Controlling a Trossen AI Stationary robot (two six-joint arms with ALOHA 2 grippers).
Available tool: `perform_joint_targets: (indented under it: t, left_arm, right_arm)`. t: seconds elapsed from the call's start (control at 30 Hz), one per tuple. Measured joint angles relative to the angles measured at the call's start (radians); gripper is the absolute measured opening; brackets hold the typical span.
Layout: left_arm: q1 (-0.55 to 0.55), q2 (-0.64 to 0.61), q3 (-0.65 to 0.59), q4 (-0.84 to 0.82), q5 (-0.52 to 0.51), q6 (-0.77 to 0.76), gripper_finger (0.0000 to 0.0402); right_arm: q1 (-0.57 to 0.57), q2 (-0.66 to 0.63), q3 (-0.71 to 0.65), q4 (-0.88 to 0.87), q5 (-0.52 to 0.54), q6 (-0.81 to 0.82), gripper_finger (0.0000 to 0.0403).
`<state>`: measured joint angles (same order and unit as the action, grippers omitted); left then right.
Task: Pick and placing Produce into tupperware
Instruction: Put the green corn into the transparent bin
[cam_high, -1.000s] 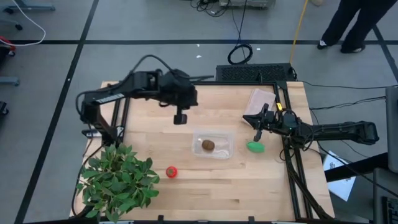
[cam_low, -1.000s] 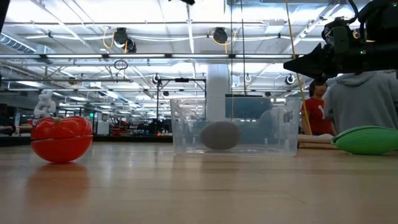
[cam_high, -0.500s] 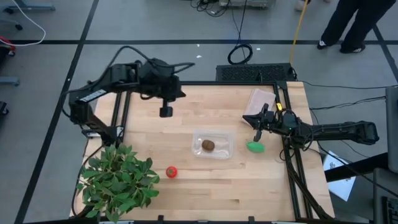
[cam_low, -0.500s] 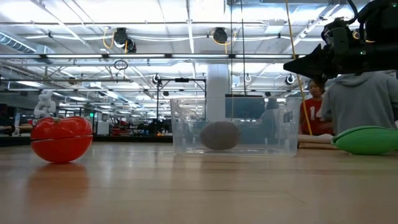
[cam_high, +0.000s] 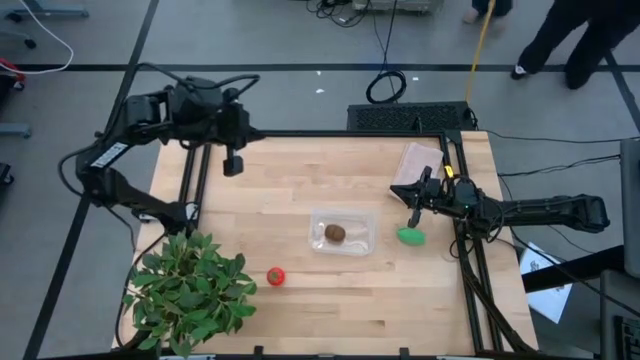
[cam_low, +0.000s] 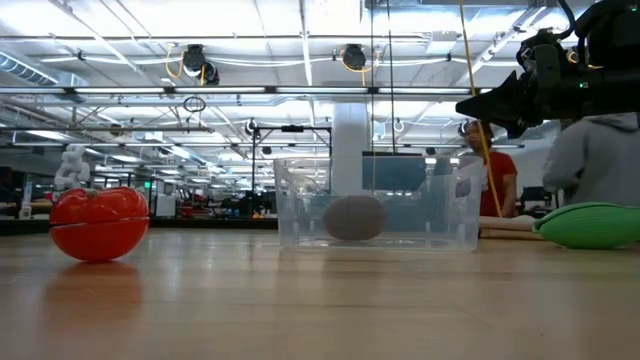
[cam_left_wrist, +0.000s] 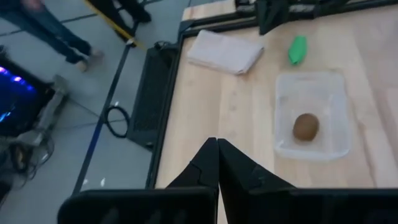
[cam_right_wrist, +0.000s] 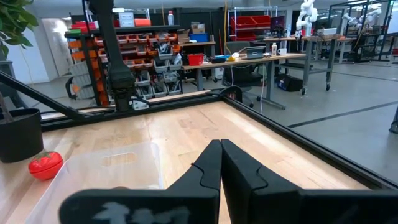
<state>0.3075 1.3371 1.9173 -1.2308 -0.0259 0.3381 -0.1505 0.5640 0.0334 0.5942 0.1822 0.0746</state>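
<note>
I am reading the green oblong piece as the next target. It is lying on the table just beside the tupperware, on the right arm's side, long axis roughly across the table. The right gripper is hovering just behind it, fingers pressed together, holding nothing. The left gripper is sitting well apart at the far left corner, also closed and empty. The kiwi is resting inside the tupperware; the tomato is lying near the plant. I judge the right arm nearer.
</note>
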Motion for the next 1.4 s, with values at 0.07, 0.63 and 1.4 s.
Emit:
perform_joint_targets:
  t: [0.07,0.63,1.4]
  left_arm:
    - [0.016,-0.032,-0.037,0.002,-0.001,-0.001,0.0]
    - [0.034,-0.452,-0.679,0.517,0.114,-0.137,0.0]
    - [0.032,-0.774,-1.206,0.981,0.176,-0.209,0.0]
  right_arm:
    - [0.0,0.0,0.0,0.0,0.0,0.0,0.0]
    - [0.0,0.0,0.0,0.0,0.0,-0.008,0.0]
    - [0.0,0.0,0.0,0.0,0.0,-0.007,0.0]
